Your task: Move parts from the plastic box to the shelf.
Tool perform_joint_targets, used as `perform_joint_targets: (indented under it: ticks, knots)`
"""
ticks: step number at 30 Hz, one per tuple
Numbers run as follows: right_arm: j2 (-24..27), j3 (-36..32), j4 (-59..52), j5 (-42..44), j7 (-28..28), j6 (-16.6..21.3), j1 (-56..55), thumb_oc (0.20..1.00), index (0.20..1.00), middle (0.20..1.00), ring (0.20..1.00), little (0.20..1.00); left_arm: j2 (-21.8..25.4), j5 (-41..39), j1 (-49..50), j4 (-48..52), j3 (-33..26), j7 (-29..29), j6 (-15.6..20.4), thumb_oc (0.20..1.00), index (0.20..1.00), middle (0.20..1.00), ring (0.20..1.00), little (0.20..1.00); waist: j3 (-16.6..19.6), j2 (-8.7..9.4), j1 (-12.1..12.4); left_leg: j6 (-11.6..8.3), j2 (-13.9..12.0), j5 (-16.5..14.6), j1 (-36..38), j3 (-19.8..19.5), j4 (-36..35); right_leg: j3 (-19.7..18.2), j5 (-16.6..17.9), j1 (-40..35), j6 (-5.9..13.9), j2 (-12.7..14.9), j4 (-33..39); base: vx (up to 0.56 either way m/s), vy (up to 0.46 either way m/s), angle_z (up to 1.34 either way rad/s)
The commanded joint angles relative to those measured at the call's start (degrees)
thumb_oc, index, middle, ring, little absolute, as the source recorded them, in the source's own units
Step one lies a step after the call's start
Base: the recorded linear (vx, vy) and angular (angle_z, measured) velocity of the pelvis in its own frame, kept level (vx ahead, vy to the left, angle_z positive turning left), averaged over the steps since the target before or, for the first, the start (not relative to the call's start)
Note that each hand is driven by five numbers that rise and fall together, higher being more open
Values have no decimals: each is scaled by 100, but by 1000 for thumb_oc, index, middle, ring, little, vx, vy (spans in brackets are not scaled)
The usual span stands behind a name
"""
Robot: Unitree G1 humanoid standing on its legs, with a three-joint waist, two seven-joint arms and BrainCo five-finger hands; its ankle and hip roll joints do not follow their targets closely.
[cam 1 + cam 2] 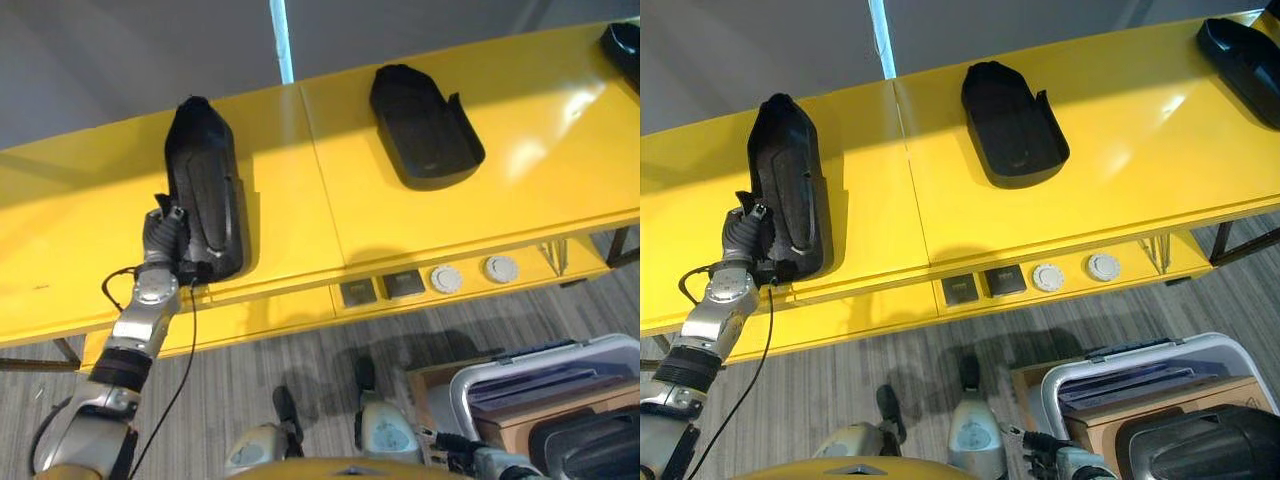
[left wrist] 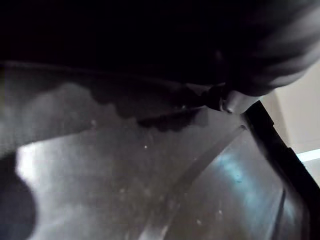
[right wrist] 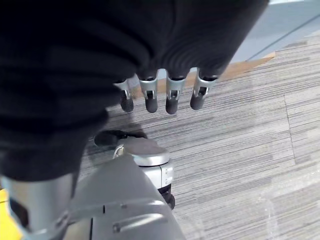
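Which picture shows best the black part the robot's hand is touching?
The left eye view: the whole long black part lies on the yellow shelf, left hand at its near end. The right eye view matches. The left wrist view shows just dark surface.

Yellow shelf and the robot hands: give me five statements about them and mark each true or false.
1. Black parts lie on top of the yellow shelf. True.
2. The left robot hand is at the near end of the leftmost black part. True.
3. The middle black part is stacked on the leftmost one. False: they lie apart, with bare shelf between them.
4. The right robot hand holds a black part. False: its fingers hang relaxed over the carpet floor, holding nothing.
5. The plastic box sits on the shelf. False: it stands on the floor, lower right.
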State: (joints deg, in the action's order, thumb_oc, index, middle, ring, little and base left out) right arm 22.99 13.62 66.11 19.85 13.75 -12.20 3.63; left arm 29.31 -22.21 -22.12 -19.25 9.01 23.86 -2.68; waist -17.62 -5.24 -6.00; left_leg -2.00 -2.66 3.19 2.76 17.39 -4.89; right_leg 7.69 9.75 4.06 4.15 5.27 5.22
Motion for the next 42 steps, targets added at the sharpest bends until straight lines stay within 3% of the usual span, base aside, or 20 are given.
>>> perform_joint_targets:
  ticks: [1,4,5,6,13,19,27,28,33,37,39,40,41,42]
  knots:
    - [-39,311,93,-58,72,-4,176,1000,1000,1000,1000,1000,411,271,-589,-365,117,123,-137,200,200,200,200,200,-111,135,-47,-330,-330,-184,-401,-330,-11,-9,-1033,-387,112,151,-83,-32,4,0]
    - [-36,330,114,-55,83,-21,239,1000,1000,1000,1000,1000,404,217,-608,-407,167,175,-176,200,200,200,200,200,-167,116,-30,-332,-322,-189,-405,-360,-11,11,-1031,-370,105,158,-85,-10,1,0]
    - [-48,352,117,-32,86,-27,247,1000,1000,1000,1000,1000,390,235,-574,-394,173,153,-204,636,636,636,636,636,-186,109,-18,-335,-319,-185,-402,-368,-11,17,-1031,-376,103,164,-88,0,0,0]
    - [-56,353,121,-23,85,-32,256,1000,1000,1000,1000,1000,383,271,-564,-374,176,172,-206,1000,1000,1000,1000,1000,-192,109,-11,-336,-319,-180,-401,-373,-11,23,-1029,-378,102,166,-87,0,0,0]
    - [-89,389,137,17,69,-28,290,1000,1000,1000,1000,1000,375,368,-641,-478,234,241,-432,1000,1000,1000,1000,1000,-182,108,-8,-334,-326,-188,-379,-371,-11,25,-1034,-411,103,169,-66,0,0,0]
    - [-76,388,157,-31,62,-43,297,1000,1000,1000,1000,1000,501,594,-885,-764,305,82,-981,1000,1000,1000,1000,1000,-128,98,-56,-344,-337,-204,-287,-328,-11,30,-1040,-478,113,176,-56,0,0,0]
    - [-140,376,228,-149,65,-105,168,1000,1000,1000,1000,1000,760,755,-1259,-962,469,-4,-1403,1000,1000,1000,1000,1000,105,126,-81,-342,-353,-238,-102,-272,-11,80,-1062,-702,150,179,-22,26,-9,0]
    - [-194,391,277,-134,51,-138,141,1000,1000,1000,1000,1000,698,102,-1354,-919,453,65,-1128,1000,1000,1000,1000,1000,210,145,-62,-341,-359,-264,-29,-284,-11,109,-1085,-781,156,174,-22,34,-43,3]
    - [-352,375,389,-155,21,-183,67,1000,1000,1000,1000,1000,470,-428,-1366,-365,256,324,-602,1000,1000,1000,1000,1000,454,191,16,-340,-378,-336,131,-286,-11,203,-1146,-960,164,181,-22,19,-22,2]
    - [-469,349,516,-165,-25,-190,59,1000,1000,1000,1000,1000,458,-337,-1207,425,-1,476,-400,1000,1000,1000,1000,1000,650,229,152,-326,-384,-386,256,-318,-11,316,-1191,-1133,157,190,-22,-22,-21,2]
    - [-519,330,591,-122,-64,-162,81,1000,1000,1000,1000,1000,563,-141,-1070,1033,-202,473,-29,1000,1000,1000,1000,1000,762,261,267,-307,-384,-432,334,-350,-11,400,-1231,-1248,141,199,-22,-61,-17,1]
    - [-521,331,593,-121,-66,-159,80,1000,1000,1000,1000,1000,572,-161,-1059,1060,-212,462,-21,1000,1000,1000,1000,1000,766,264,270,-306,-383,-434,339,-353,-11,403,-1233,-1255,141,200,-22,-70,-7,11]
    - [-528,313,608,-113,-82,-140,81,1000,1000,1000,1000,1000,660,71,-961,1384,-319,268,438,1000,1000,1000,1000,1000,801,282,331,-298,-385,-452,383,-380,-11,439,-1244,-1312,136,204,-22,-56,0,16]
    - [-525,305,618,-79,-85,-158,101,1000,1000,1000,1000,1000,711,217,-888,1692,-387,123,476,1000,1000,1000,1000,1000,834,299,375,-292,-387,-470,400,-397,-11,464,-1257,-1339,124,205,-22,-57,1,16]
